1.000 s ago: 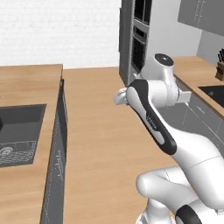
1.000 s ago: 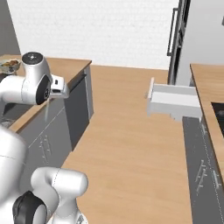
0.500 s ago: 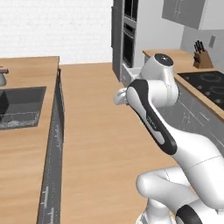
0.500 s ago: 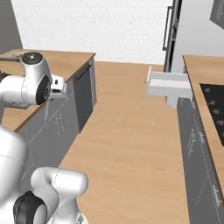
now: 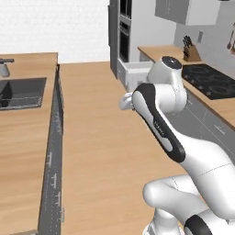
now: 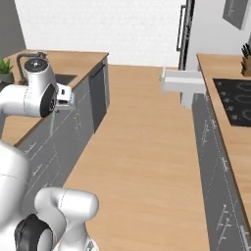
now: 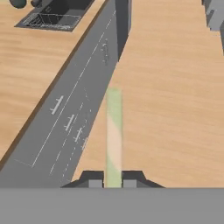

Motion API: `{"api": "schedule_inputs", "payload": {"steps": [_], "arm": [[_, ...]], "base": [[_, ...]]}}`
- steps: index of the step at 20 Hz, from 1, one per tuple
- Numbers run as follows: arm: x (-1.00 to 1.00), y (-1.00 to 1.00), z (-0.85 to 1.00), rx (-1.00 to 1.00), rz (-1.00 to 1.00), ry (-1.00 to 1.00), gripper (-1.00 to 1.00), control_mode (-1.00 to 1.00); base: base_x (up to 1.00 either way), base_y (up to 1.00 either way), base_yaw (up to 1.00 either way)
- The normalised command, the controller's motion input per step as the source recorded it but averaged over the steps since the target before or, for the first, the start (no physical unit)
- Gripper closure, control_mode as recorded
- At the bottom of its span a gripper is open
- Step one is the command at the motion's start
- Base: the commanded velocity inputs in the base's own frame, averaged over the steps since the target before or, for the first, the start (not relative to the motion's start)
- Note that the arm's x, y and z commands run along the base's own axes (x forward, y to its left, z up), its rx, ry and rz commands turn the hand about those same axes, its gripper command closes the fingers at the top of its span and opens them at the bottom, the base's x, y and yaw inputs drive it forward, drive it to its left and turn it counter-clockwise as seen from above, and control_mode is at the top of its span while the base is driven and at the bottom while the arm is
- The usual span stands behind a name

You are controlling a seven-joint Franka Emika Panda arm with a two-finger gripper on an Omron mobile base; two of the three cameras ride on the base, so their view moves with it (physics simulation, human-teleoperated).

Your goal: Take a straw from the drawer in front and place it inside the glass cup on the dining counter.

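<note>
Arm stood folded upright, elbow high, wrist reaching straight ahead. End effector pointed downward, jaws closed on the straw, which extended straight past the fingertips.

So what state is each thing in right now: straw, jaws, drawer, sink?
straw: clamped between the jaws, sticking out ahead over the floor beside the dining counter.
gripper: jaws shut on the straw.
drawer: pulled open.
sink: contents too unclear to tell.
</note>
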Motion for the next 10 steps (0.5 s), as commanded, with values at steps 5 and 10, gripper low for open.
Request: {"api": "schedule_inputs", "payload": {"steps": [5, 10], "arm": [[0.00, 0.00, 0.00, 0.00, 0.00, 0.00, 1.00, 1.00], [0.00, 0.00, 0.00, 0.00, 0.00, 0.00, 1.00, 1.00]], "base": [[-1.00, 0.00, -0.06], [-0.94, 0.13, -0.06]]}}
